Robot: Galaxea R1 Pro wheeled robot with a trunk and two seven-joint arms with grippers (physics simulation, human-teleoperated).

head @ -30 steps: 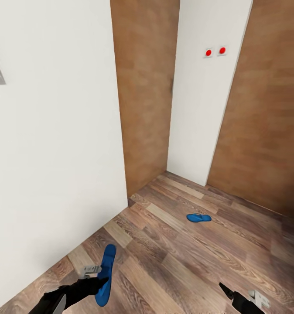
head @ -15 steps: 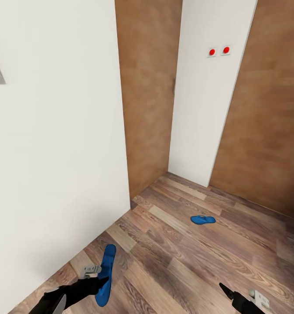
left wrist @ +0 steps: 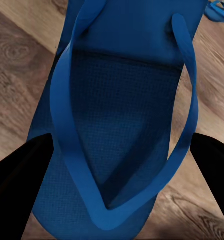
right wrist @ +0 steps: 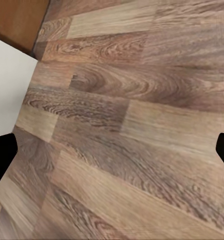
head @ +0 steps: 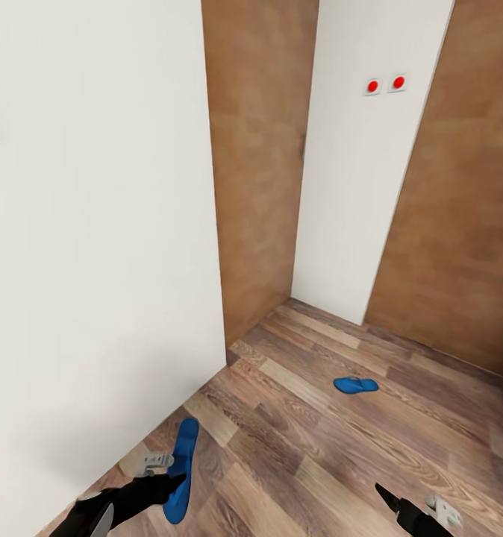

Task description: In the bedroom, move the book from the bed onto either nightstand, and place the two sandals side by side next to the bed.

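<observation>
The left gripper [head: 178, 477] pinches a bright blue flip-flop sandal [head: 180, 468] at the near left, the sole hanging over the wood-plank floor [head: 341, 462] close to the white wall [head: 95, 261]. In the left wrist view the sandal [left wrist: 124, 125] sits between the dark fingers [left wrist: 17, 185], held by its strap. The second blue flip-flop [head: 355, 385] lies farther off, toward the brown wooden door panels [head: 259, 164]. The right gripper [head: 389, 498] hangs spread and empty. The strap hold looks thin: a turn near the wall could knock the sandal loose.
</observation>
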